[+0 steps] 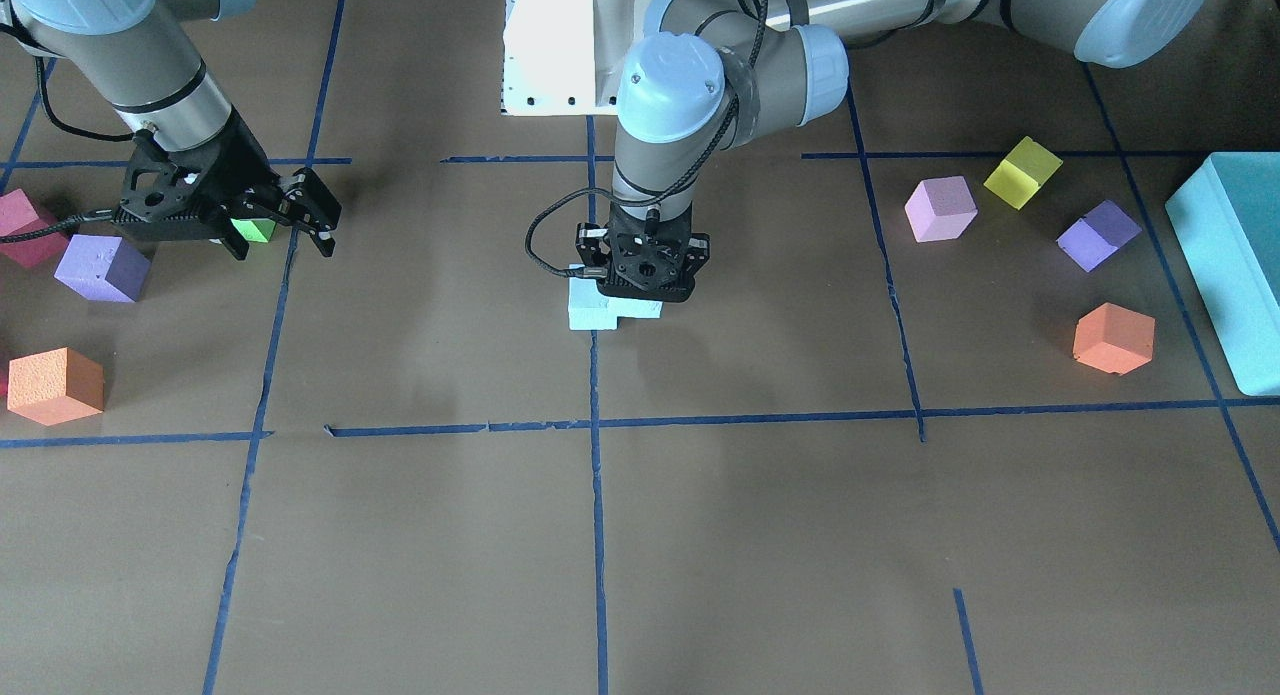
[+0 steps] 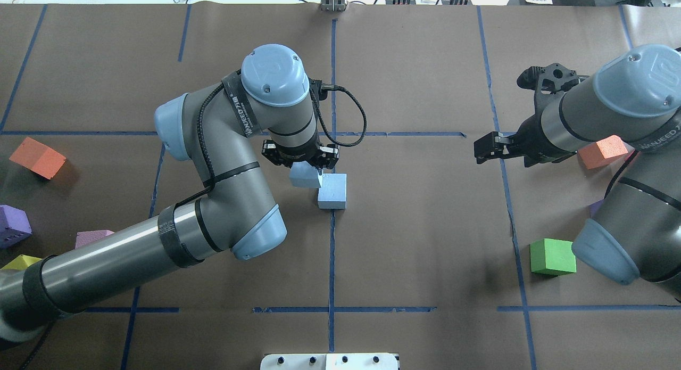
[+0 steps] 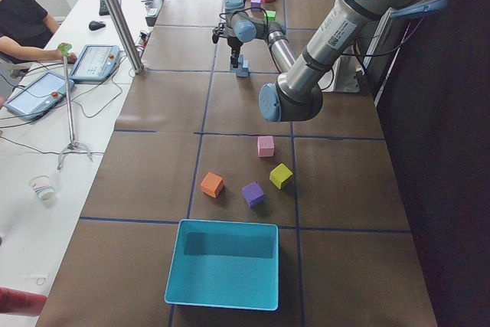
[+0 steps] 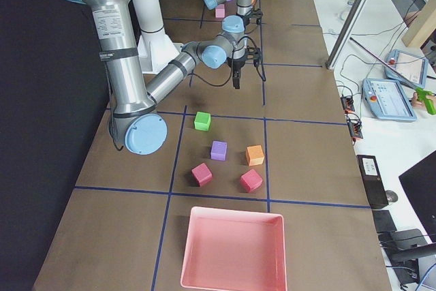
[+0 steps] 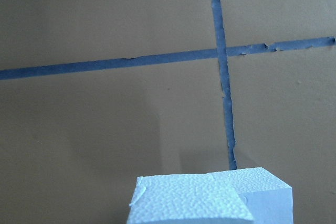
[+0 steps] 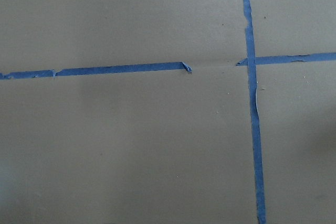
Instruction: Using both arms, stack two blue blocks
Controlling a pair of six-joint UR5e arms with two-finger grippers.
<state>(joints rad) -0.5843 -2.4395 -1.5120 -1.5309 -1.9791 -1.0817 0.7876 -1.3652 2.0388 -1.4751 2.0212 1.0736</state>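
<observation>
Mid-counter point(image 2: 415, 242), we see the left gripper point(image 2: 304, 166) pointing straight down, closed around the upper blue block point(image 2: 304, 178). That block overlaps a corner of the lower blue block point(image 2: 333, 191), which sits on the blue tape line. We cannot tell if the two touch. Well apart, the right gripper point(image 2: 481, 150) hangs with fingers spread, holding nothing.
</observation>
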